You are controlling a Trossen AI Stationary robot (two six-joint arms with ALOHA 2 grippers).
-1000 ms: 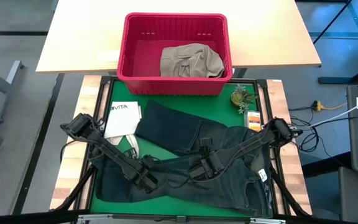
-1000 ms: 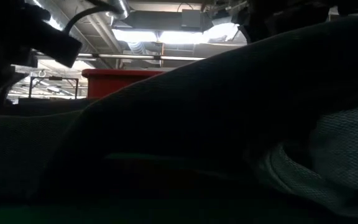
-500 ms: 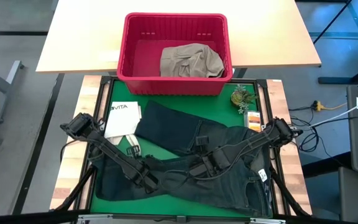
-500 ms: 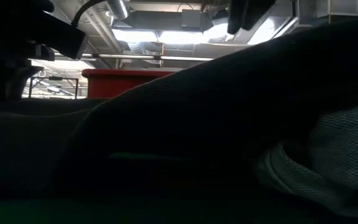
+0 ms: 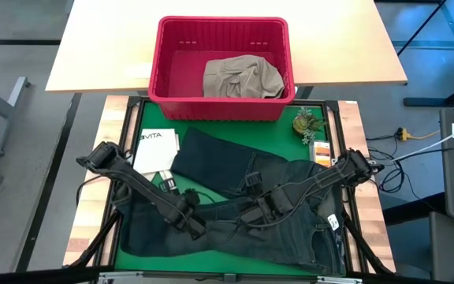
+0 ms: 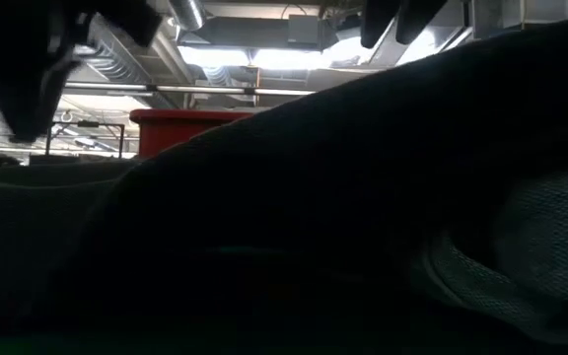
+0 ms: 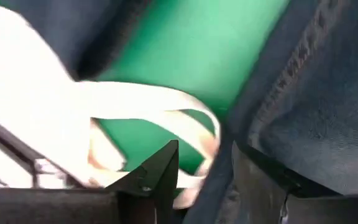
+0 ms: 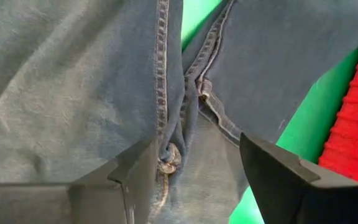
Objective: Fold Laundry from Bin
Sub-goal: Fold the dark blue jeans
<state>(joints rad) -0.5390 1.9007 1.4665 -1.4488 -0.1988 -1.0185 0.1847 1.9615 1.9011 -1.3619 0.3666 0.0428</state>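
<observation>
Both end effectors, left [image 5: 193,224] and right [image 5: 250,216], hover with fingers spread, the left over the white tote bag's strap, the right over the dark jeans [image 5: 290,201] on the green surface [image 5: 152,122], the red bin [image 5: 221,104] beyond them.

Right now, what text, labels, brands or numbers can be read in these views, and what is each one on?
"VITA": dark print on the white tote bag, on the green mat.
Orange card near the small plant: print too small to read.
White tag on the jeans: unreadable.
</observation>
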